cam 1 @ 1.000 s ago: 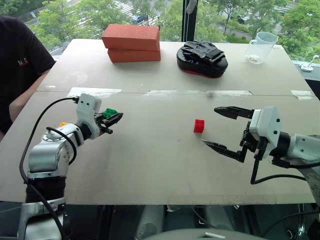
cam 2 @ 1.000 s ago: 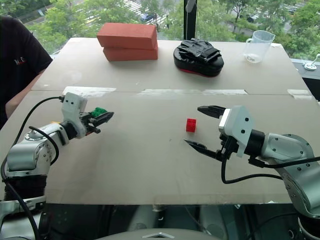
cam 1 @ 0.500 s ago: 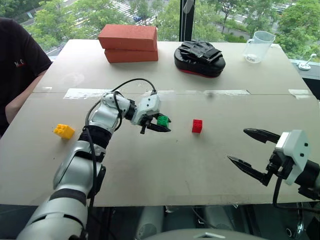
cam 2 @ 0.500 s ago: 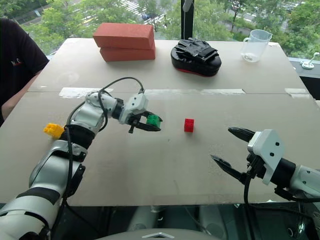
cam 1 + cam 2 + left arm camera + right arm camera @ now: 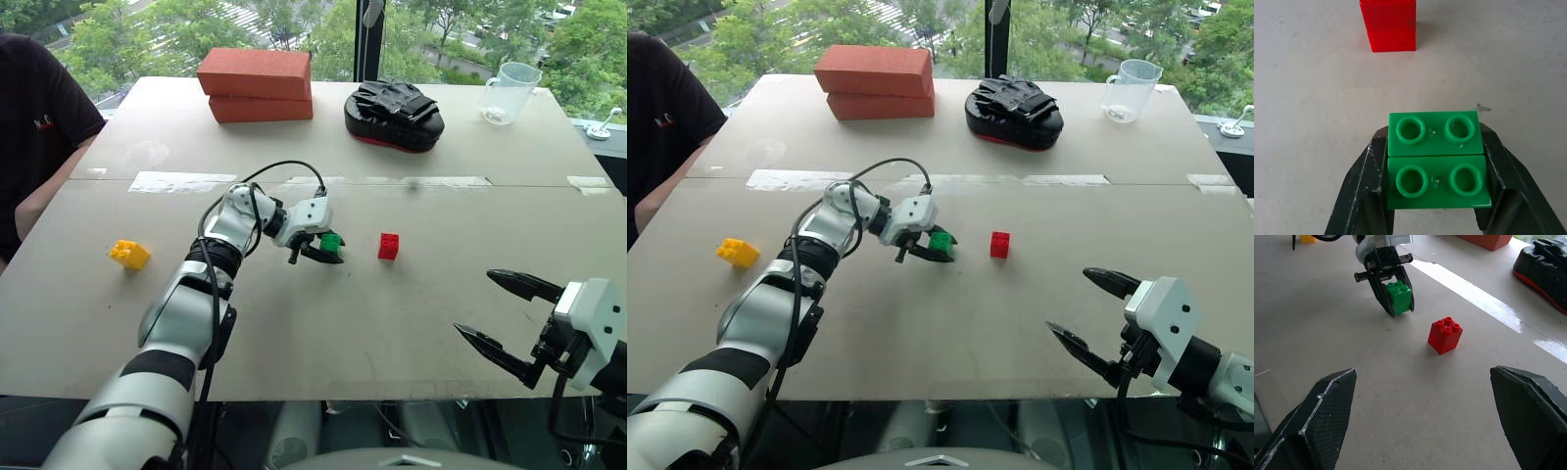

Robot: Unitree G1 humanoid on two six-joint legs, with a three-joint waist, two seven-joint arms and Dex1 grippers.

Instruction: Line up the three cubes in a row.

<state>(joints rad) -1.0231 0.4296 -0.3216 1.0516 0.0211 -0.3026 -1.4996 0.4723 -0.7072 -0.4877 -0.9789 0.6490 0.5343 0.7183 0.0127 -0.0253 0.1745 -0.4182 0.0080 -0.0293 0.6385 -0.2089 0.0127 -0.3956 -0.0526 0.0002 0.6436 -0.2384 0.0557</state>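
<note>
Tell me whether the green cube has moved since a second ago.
Yes. Held in the left end effector, the green cube has travelled right across the table, from near the left side to just left of the red cube.

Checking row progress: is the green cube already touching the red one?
No. The green cube sits clamped in the left gripper, with bare table showing between it and the red cube.
</note>
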